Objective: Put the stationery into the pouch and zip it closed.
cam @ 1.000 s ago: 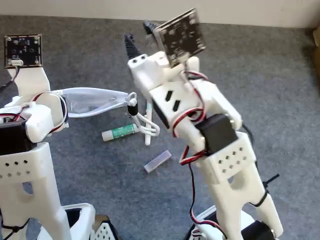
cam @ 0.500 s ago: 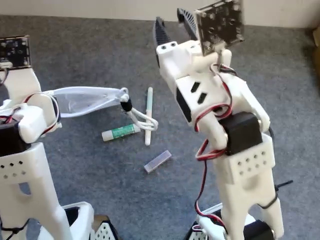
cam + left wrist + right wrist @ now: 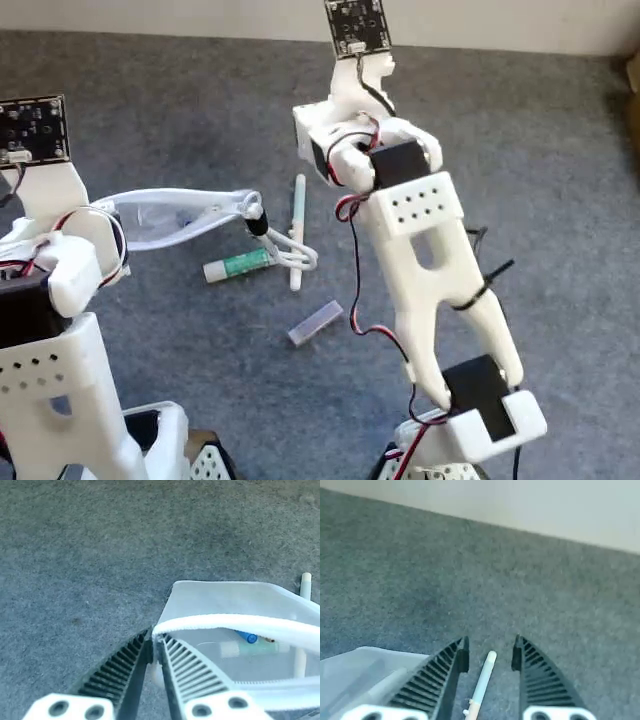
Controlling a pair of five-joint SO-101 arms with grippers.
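One pen [image 3: 483,681] lies on the worktop [image 3: 570,590] beneath the part-open right jaws, where an off-centre descent could knock it away; left jaws grip the clear pouch [image 3: 235,600] by its rim.

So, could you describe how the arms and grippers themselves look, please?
The left arm and right arm are white plastic with black motors, rows of small holes and red, black and white cables. The left gripper and right gripper have black ribbed fingers.
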